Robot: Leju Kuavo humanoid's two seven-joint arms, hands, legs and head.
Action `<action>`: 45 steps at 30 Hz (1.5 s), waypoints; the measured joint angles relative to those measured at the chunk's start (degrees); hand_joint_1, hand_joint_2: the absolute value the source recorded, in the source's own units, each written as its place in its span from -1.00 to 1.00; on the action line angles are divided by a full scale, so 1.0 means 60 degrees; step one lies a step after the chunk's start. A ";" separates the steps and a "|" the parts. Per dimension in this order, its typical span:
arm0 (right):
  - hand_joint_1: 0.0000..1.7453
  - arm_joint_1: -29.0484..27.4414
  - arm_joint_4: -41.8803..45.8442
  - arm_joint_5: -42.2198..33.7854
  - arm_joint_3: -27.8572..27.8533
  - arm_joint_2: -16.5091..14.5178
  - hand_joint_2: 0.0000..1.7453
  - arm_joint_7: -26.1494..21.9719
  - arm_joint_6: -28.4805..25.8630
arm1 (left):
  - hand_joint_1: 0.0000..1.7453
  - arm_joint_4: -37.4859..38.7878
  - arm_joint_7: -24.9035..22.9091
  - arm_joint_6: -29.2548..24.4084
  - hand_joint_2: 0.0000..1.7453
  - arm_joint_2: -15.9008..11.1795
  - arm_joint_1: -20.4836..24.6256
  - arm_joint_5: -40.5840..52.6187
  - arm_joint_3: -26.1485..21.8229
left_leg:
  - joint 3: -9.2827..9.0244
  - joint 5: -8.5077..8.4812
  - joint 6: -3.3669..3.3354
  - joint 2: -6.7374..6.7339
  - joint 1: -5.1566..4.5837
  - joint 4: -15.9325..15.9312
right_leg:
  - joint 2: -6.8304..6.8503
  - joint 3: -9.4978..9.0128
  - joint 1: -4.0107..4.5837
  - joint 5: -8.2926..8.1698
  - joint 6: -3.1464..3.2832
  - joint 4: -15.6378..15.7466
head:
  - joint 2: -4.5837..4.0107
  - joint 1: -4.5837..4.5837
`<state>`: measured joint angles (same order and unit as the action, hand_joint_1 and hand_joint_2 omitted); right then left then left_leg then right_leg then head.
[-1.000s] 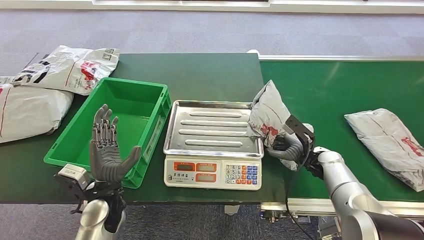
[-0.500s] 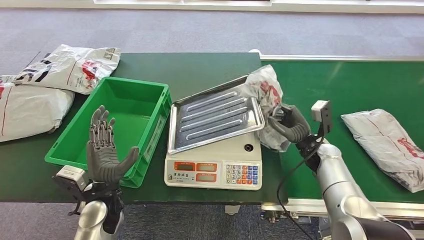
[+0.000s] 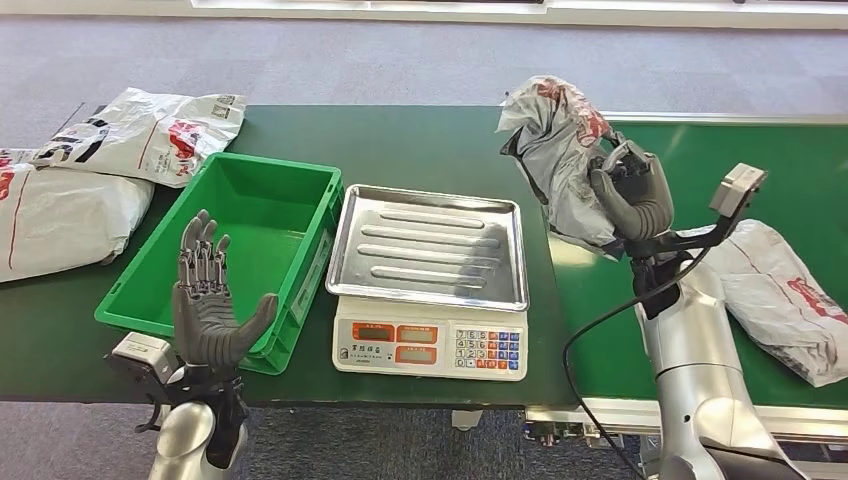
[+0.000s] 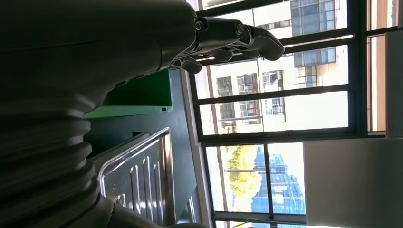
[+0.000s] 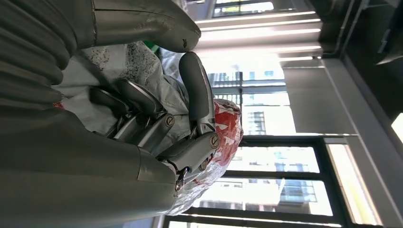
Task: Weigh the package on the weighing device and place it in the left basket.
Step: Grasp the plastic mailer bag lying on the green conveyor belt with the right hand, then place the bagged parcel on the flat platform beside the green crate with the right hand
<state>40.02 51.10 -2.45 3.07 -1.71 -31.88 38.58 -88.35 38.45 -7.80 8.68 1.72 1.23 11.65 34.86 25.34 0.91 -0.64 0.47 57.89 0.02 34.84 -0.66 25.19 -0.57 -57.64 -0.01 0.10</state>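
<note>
My right hand grips a crumpled grey package with red print and holds it in the air, right of and above the scale. The right wrist view has the fingers wrapped around that package. The scale stands in the middle of the table, its steel tray lying flat and bare. Left of it sits the green basket, with nothing inside. My left hand is raised near the basket's front edge, open, fingers spread, and it also appears in the left wrist view.
Two grey packages lie on the table left of the basket. Another package rests on the green conveyor at the right, close behind my right forearm. The scale's keypad and displays face the front edge.
My right hand lifted the package up off the right edge of the scale's tray. The steel tray, tipped up half a second ago, lies flat again. The left hand has stayed put.
</note>
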 joint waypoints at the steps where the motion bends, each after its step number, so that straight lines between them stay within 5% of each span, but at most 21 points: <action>1: 1.00 0.0008 0.0012 0.0160 -0.0001 -0.0001 1.00 0.0216 -0.0001 | -1.00 0.0003 0.0010 0.0023 1.00 0.0006 0.0011 0.0006 0.0000 | 0.0001 -0.0001 0.0000 0.0001 0.0000 0.0000 | 0.0000 -0.0001 0.0002 0.0000 0.0000 0.0000 | 0.0000 0.0000; 17: 1.00 0.1891 -0.3264 0.1124 0.0698 -0.1017 1.00 0.2413 -0.0349 | -1.00 0.0403 0.0054 0.0089 1.00 0.0174 0.0520 -0.0015 0.0090 | 0.0003 -0.0017 0.0011 0.0005 0.0002 -0.0001 | 0.0002 -0.0001 0.0017 -0.0003 0.0006 -0.0008 | 0.0000 -0.0001; 25: 1.00 0.2237 -0.4209 0.1133 0.0970 -0.1597 1.00 0.2613 -0.0341 | -1.00 0.0531 0.0050 0.0057 1.00 0.0218 0.0641 -0.0106 0.0098 | 0.0003 -0.0017 0.0010 0.0005 0.0002 -0.0001 | 0.0005 -0.0001 0.0014 -0.0003 0.0006 -0.0008 | -0.0003 0.0000; 45: 1.00 0.2392 -0.4677 0.1062 0.1141 -0.1874 1.00 0.2919 -0.0287 | -1.00 0.0608 0.0043 0.0009 1.00 0.0222 0.0705 -0.0134 0.0098 | 0.0001 -0.0017 0.0011 0.0003 0.0002 -0.0001 | 0.0000 -0.0002 0.0016 -0.0003 0.0006 -0.0008 | 0.0000 -0.0001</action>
<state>54.37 23.03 3.92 9.92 -12.95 -14.37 36.86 -84.70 38.71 -7.74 10.01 5.95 0.43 12.24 34.86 25.24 0.97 -0.62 0.48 57.88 0.02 34.83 -0.57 25.17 -0.53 -57.68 -0.01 0.10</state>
